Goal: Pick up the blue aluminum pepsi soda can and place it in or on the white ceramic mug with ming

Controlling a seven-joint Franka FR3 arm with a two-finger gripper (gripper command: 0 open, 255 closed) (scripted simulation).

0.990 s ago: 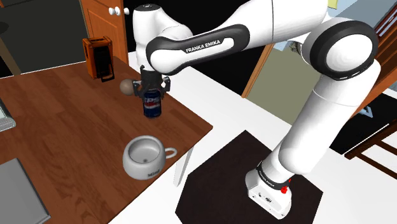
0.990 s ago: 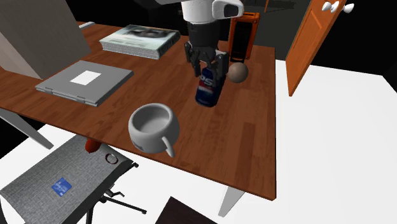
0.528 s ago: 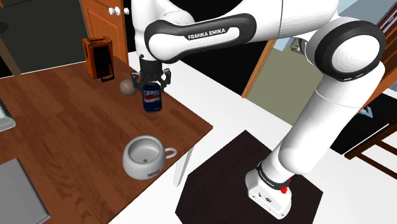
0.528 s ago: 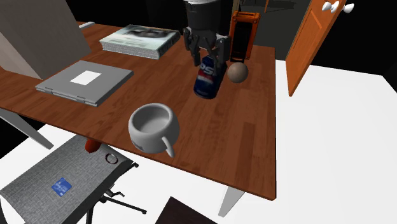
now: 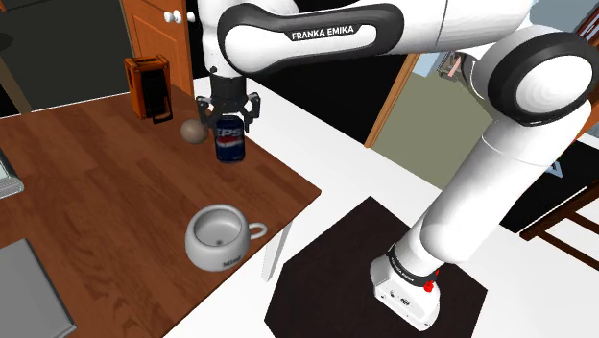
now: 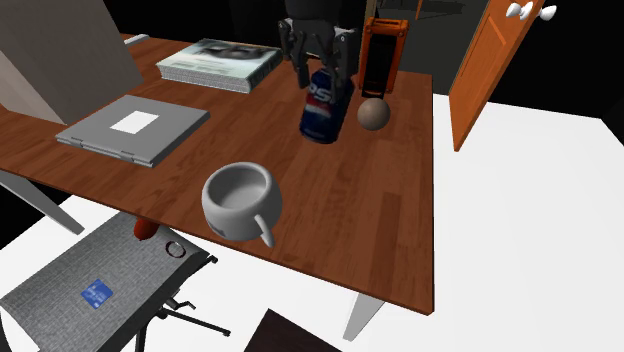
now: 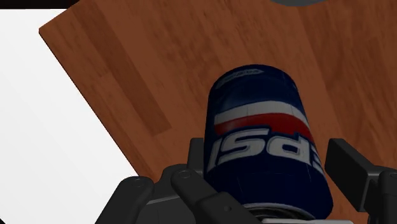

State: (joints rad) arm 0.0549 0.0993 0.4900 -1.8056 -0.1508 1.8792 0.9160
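One blue cylindrical can (image 5: 228, 146), long axis roughly vertical, top clamped by gripper (image 5: 228, 123), above wood-grain table (image 5: 96, 187), round white mug (image 5: 205, 253).

On the wooden table (image 6: 380, 220) are a brown ball (image 6: 373, 113), an orange box (image 6: 382, 60) and a grey laptop (image 6: 133, 129).

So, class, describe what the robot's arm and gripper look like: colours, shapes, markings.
The arm is white, with rounded links and dark joints; one dark band reads FRANKA EMIKA in white. A red spot marks its base. The gripper is all black and two-fingered.
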